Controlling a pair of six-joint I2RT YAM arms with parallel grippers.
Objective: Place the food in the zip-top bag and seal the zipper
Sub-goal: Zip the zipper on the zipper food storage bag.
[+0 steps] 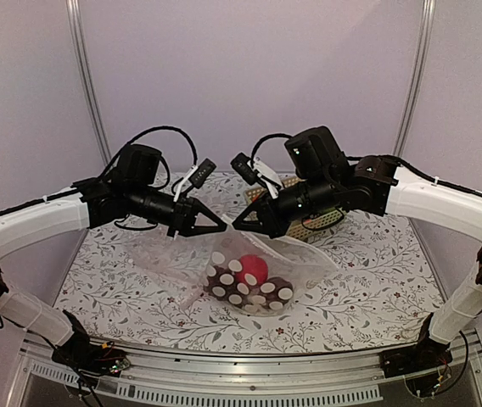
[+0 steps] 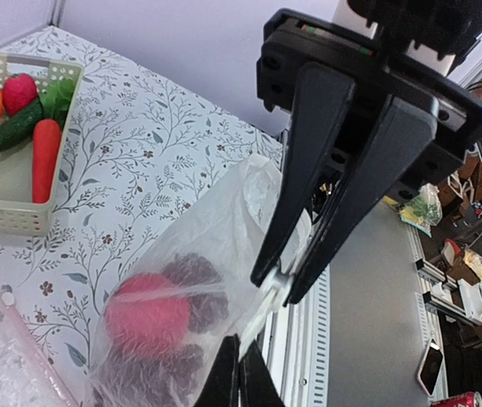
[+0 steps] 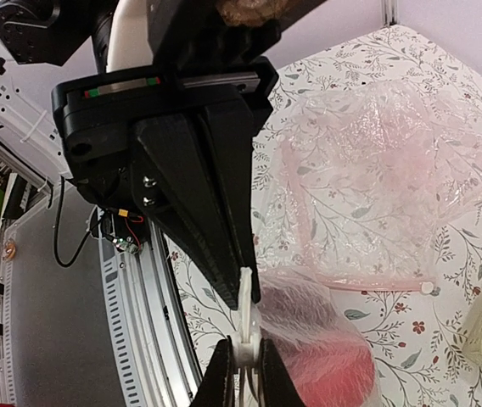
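Observation:
The zip-top bag (image 1: 262,292), clear with white dots, hangs between my two grippers just above the table. Inside it sit the food items: a round red fruit (image 1: 255,270) (image 2: 146,315) and dark purple grapes (image 1: 224,284) (image 2: 197,284). My left gripper (image 1: 222,227) (image 2: 239,380) is shut on the end of the zipper (image 2: 262,329). Tip to tip with it, my right gripper (image 1: 238,225) (image 3: 245,366) is shut on the zipper's white slider (image 3: 245,343). Only a short stretch of the strip shows between the two pairs of fingers.
A plain clear bag (image 3: 377,170) (image 1: 160,253) lies flat on the floral tablecloth to the left of the dotted one. A pale basket (image 2: 20,216) holding an orange fruit, a cucumber and a carrot stands at the back right (image 1: 322,219). The metal rail (image 1: 241,373) marks the table's near edge.

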